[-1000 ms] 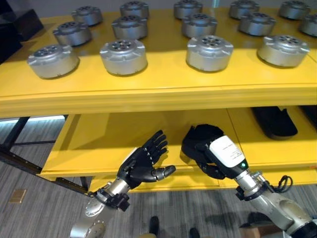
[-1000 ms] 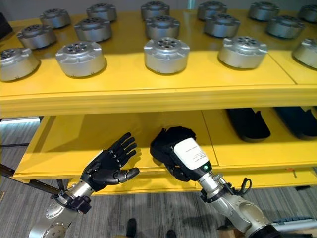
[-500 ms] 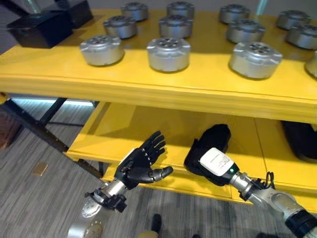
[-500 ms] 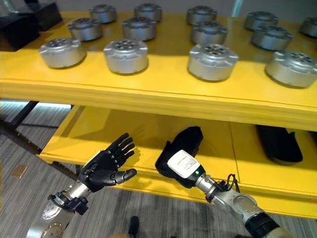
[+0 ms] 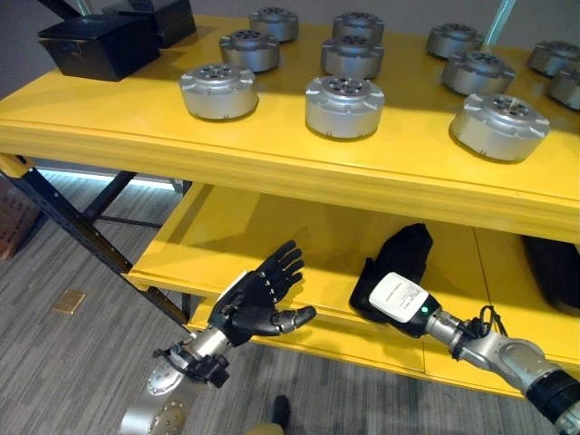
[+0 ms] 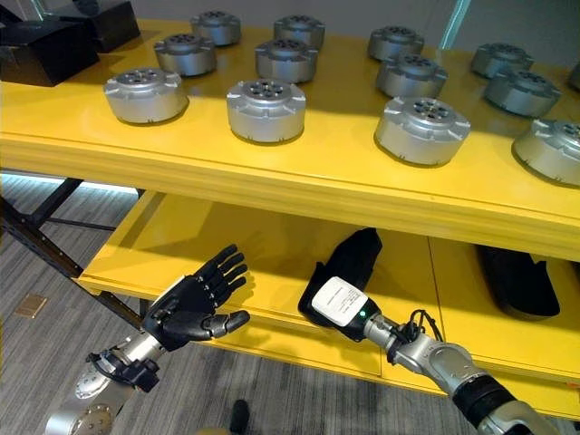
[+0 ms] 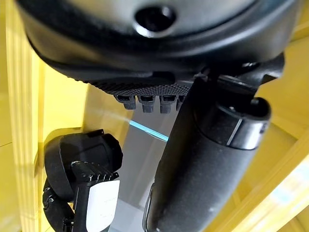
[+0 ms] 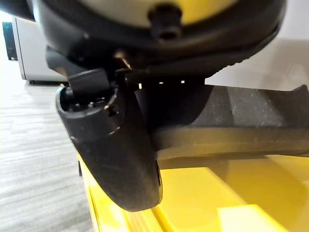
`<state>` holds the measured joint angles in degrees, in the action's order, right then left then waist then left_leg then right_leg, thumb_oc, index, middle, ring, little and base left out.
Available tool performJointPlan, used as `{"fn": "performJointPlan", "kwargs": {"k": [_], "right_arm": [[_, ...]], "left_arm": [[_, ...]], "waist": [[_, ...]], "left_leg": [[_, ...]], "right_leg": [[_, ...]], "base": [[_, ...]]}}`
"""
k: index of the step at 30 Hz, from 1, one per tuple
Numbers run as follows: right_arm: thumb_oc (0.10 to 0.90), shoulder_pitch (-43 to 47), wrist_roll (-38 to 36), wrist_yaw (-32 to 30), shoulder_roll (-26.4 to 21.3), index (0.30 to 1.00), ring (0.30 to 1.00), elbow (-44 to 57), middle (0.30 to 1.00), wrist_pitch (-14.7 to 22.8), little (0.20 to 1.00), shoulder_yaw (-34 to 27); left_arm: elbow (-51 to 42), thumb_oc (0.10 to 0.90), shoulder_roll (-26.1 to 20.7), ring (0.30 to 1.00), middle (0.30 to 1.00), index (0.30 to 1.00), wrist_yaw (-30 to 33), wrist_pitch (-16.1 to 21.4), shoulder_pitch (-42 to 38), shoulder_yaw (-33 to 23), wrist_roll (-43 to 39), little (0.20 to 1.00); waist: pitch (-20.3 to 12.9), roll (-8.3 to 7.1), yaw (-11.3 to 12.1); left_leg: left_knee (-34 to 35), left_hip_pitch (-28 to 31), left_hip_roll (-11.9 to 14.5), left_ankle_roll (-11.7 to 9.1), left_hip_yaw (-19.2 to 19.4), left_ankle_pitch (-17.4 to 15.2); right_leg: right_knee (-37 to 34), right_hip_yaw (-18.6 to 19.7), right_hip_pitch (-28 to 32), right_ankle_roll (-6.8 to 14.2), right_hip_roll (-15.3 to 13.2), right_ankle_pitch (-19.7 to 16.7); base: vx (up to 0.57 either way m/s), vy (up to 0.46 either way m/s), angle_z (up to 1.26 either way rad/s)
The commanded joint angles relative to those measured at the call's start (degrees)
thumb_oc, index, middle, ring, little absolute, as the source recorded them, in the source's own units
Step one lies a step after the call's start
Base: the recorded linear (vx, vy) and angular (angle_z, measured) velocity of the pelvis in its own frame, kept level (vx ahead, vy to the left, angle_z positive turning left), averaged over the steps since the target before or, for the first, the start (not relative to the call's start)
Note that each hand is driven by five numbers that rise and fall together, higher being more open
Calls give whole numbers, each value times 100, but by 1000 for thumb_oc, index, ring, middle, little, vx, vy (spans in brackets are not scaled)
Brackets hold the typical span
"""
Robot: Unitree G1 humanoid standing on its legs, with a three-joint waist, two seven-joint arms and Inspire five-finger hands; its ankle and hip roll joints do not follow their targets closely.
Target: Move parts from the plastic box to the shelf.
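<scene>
— Where were the round silver metal parts (image 5: 344, 106)?
— In rows on the top level of the yellow metal shelf (image 5: 272, 168), beside black boxes (image 5: 100, 43) at its left end.
— And the robot hands?
— The left robot hand (image 5: 258, 304) hung before the lower level, fingers straight, holding nothing. The right robot hand (image 6: 337, 292) lay flat on that level, fingers closed on a black object.
</scene>
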<state>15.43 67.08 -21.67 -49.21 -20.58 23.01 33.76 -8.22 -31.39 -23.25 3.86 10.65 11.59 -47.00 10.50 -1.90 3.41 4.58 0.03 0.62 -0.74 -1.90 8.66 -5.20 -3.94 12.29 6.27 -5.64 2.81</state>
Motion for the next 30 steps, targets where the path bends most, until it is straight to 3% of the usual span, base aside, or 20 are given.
{"fn": "performJointPlan", "kwargs": {"k": [1, 9, 20, 21, 22, 23, 30], "right_arm": [[400, 976, -202, -111, -475, 300, 300, -75, 300, -470, 300, 194], [400, 1600, 106, -171, -827, 300, 300, -427, 300, -573, 300, 367], [400, 2081, 192, -172, -1132, 300, 300, -571, 300, -829, 300, 462], [712, 2124, 240, -151, -1156, 736, 736, -636, 736, -834, 736, 436], [712, 2123, 240, -151, -1156, 736, 736, -636, 736, -834, 736, 435], [900, 2113, 282, -175, -1168, 1000, 1000, -649, 1000, -824, 1000, 417], [900, 2022, 472, -13, -1163, 1000, 1000, -529, 1000, -764, 1000, 288]], "left_arm": [[-300, 900, -214, 1000, 1000, 1000, -327, 422, -606, -88, -265, 1000], [-241, 900, -471, 1000, 1000, 1000, -409, 537, -980, -95, -301, 1000], [-230, 900, -685, 1000, 1000, 1000, -483, 513, -1163, -108, -440, 1000], [-225, 900, -693, 1000, 1000, 1000, -509, 529, -1162, -115, -422, 1000], [-224, 900, -693, 1000, 1000, 1000, -509, 529, -1162, -114, -422, 1000], [-223, 900, -689, 1000, 1000, 1000, -520, 529, -1153, -115, -430, 1000], [-280, 900, -646, 1000, 1000, 1000, -640, 490, -1011, -205, -416, 1000]], "waist": [[16, -112, 97], [493, -87, 164], [790, -9, 179], [817, 5, 190], [817, 5, 190], [819, 8, 193], [784, 29, 207]], "left_leg": [[-156, 367, -121, 179, 317, -1013], [-320, 2, -133, 196, 354, -996], [-415, -304, -147, 174, 326, -925], [-441, -341, -154, 163, 307, -915], [-442, -341, -154, 163, 306, -915], [-446, -343, -154, 158, 303, -913], [-495, -329, -164, 134, 268, -923]], "right_leg": [[208, -137, -847, -143, 337, -432], [336, -19, -1187, -126, 370, -493], [379, 33, -1423, -154, 436, -507], [389, 13, -1432, -173, 445, -490], [389, 13, -1432, -173, 445, -489], [391, 1, -1425, -177, 448, -482], [434, -51, -1375, -210, 443, -413]], "base": [[-82, -38, -3], [-92, -64, -3], [-45, -60, -1], [-1, -42, 0], [5, -55, 0], [0, 0, 0], [10, -1, 0]]}}
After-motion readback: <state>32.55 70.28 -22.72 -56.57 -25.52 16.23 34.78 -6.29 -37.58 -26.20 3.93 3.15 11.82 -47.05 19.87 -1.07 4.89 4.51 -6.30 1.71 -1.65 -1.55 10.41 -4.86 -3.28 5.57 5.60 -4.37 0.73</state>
